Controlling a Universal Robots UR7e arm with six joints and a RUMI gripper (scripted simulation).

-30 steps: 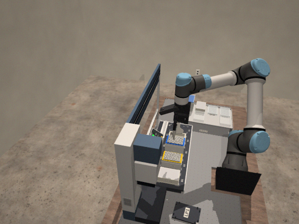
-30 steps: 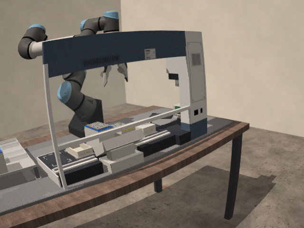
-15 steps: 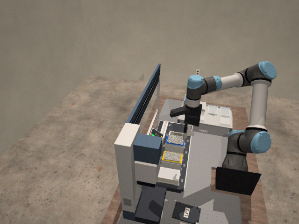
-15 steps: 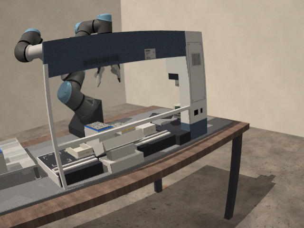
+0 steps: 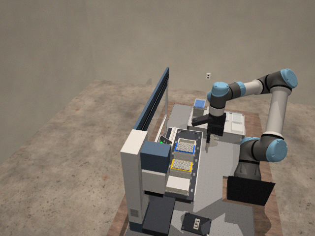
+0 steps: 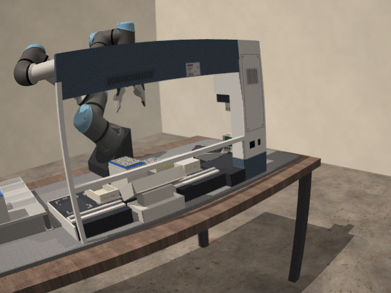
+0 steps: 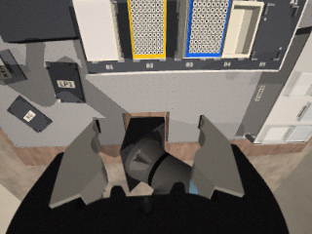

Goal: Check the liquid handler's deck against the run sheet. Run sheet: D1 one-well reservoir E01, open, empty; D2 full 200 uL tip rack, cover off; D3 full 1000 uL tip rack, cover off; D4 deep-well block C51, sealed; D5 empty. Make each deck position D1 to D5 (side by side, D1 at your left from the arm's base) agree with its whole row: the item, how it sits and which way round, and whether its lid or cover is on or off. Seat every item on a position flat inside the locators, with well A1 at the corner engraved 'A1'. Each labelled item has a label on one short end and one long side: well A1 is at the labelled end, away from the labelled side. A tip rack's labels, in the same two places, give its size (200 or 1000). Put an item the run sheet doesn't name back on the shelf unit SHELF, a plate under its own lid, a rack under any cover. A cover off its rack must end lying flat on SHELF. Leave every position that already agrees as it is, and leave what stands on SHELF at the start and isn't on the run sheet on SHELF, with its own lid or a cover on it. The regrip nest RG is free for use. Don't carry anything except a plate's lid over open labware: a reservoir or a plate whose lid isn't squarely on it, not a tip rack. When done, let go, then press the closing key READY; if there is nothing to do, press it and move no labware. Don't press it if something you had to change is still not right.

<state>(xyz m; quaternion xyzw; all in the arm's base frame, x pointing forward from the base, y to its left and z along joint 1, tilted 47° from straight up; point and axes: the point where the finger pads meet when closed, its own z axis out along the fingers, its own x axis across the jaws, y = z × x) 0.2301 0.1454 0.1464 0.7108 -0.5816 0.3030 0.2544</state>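
Note:
My gripper (image 5: 208, 144) (image 6: 129, 100) (image 7: 149, 118) is open and empty. It hangs high over the grey bench in front of the deck, on the arm's side. On the deck (image 7: 171, 65), from left in the wrist view: a closed white block (image 7: 95, 29) (image 5: 177, 184) (image 6: 189, 163), a yellow-rimmed open tip rack (image 7: 147, 29) (image 5: 181, 164), a blue-rimmed open tip rack (image 7: 209, 26) (image 5: 184, 147) (image 6: 124, 162), an open cream reservoir (image 7: 244, 29) (image 5: 186, 140) (image 6: 102, 193), then a bare position (image 7: 278, 29).
The shelf unit (image 5: 229, 127) (image 7: 288, 97) (image 6: 15, 192) stands to the right of the deck with pale lidded items and a blue-topped one (image 5: 199, 103). A dark pad marked LP1 (image 5: 197, 223) (image 7: 65, 84) and a smaller dark pad (image 7: 29, 114) lie to the left. The handler's gantry (image 6: 142, 63) spans the deck.

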